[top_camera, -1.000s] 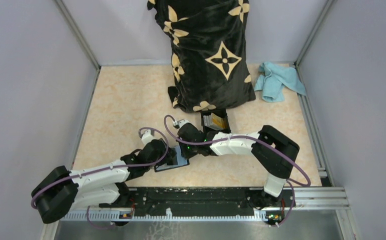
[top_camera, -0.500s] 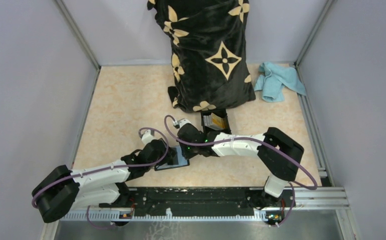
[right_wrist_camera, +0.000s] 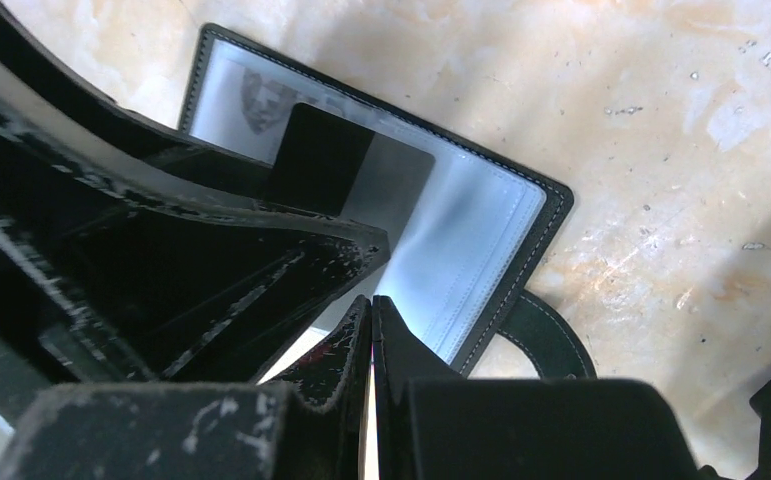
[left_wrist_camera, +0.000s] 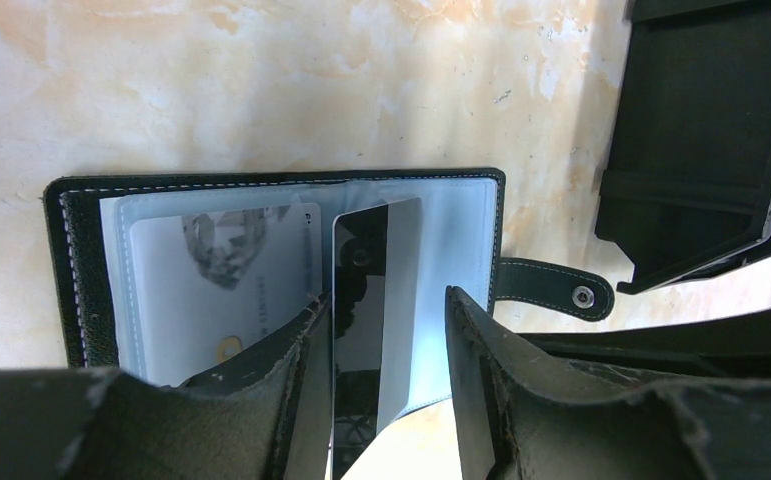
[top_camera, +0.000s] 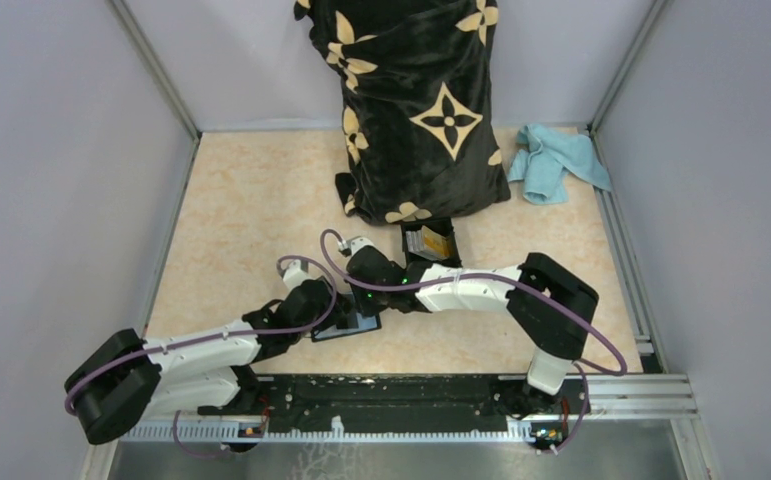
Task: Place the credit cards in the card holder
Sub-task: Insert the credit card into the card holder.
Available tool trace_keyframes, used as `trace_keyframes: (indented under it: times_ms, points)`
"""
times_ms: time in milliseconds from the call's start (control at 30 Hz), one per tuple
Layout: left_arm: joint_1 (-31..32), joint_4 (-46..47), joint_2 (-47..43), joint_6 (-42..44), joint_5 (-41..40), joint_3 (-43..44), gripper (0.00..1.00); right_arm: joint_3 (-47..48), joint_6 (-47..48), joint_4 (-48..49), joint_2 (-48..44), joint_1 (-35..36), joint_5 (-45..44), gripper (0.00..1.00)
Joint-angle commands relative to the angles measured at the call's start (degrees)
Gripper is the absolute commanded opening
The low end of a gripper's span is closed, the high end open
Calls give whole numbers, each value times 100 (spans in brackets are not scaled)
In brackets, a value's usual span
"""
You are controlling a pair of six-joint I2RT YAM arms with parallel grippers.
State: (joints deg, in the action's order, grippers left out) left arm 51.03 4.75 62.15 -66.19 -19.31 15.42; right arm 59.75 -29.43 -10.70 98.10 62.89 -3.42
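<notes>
1. Beige marbled table (top_camera: 241,220), grey walls (top_camera: 51,150), and a flowered black cloth (top_camera: 416,100) at the far end.
2. The card holder (left_wrist_camera: 71,280) lies open up front. The left gripper (left_wrist_camera: 386,298) has its fingers apart around a credit card (left_wrist_camera: 381,240); whether they clamp it cannot be told. The right gripper (right_wrist_camera: 372,298) has its fingers together above the holder.
3. In the left wrist view, the holder's long axis runs left-right and its strap tab (left_wrist_camera: 551,288) points right. The card stands tilted.

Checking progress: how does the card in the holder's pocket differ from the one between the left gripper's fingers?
The pocketed card lies flat under clear plastic; the other card stands tilted. The pocketed card looks pale; the other card looks glossy, dark-grey. Both sit over the open card holder.
</notes>
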Motion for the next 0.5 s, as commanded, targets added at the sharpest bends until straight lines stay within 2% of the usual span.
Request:
trace_keyframes:
  times_ms: [0, 267, 467]
  points:
    - [31, -480, 53, -36, 183, -308, 49, -46, -110, 287, 122, 61, -58, 3]
    - [39, -330, -256, -123, 151, -515, 46, -198, -209, 375, 333, 56, -136, 3]
    - [38, -244, -627, -142, 84, -694, 50, -256, -378, 256, 619, 56, -233, 2]
